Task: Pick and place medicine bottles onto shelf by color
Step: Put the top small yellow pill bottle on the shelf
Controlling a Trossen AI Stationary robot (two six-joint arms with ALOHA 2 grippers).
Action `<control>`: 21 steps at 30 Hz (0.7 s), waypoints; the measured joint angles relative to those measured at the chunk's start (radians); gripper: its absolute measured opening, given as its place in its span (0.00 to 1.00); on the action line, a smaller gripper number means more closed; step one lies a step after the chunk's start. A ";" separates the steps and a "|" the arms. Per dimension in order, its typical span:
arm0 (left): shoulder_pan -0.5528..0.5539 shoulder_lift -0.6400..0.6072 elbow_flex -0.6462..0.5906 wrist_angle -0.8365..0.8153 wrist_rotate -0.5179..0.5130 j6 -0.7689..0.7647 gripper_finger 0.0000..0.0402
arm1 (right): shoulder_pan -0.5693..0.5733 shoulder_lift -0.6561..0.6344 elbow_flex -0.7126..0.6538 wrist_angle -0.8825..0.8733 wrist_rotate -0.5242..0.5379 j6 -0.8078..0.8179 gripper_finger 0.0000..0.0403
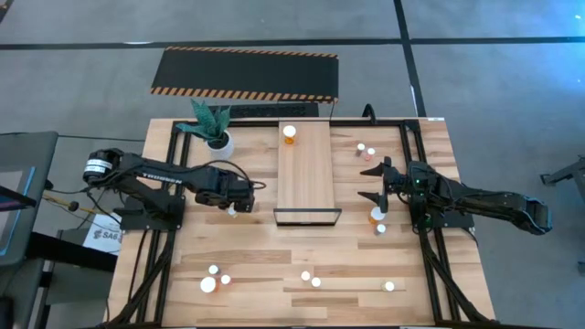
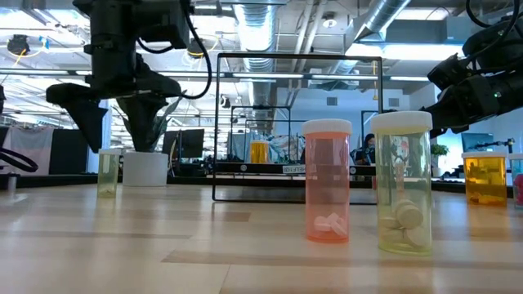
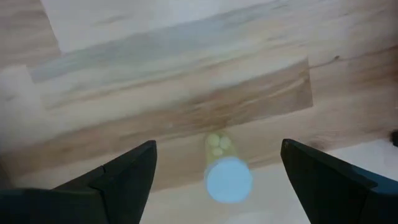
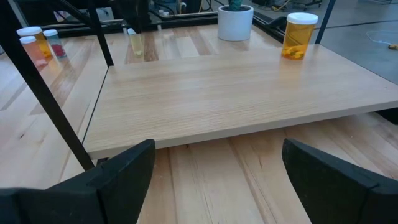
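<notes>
One orange bottle (image 1: 290, 133) on shelf (image 1: 306, 174). Other bottles (image 1: 311, 278) wait on tabletop (image 1: 247, 265). Left end effector (image 1: 239, 206) wide open, empty, above yellowish bottle (image 3: 225, 168). Right end effector (image 1: 377, 182) wide open, empty.

Bright, even light falls from the ceiling strips (image 2: 270, 12) overhead, and shadows on the table (image 1: 247, 256) stay soft and short. Seen level, the lamps glare and the arms go to dark silhouettes; the room behind is hazy. The left wrist picture is blurred, its yellowish bottle (image 3: 225, 168) smeared. The shelf (image 4: 236, 93) looks sharp from the right wrist.
</notes>
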 joint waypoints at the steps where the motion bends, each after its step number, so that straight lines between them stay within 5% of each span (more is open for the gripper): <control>1: -0.010 0.000 0.000 0.000 -0.004 -0.021 0.82 | 0.000 0.000 0.000 0.000 0.000 0.000 0.93; 21: -0.067 0.134 0.000 0.032 -0.022 -0.137 0.82 | 0.000 0.000 0.000 0.000 0.000 0.000 0.93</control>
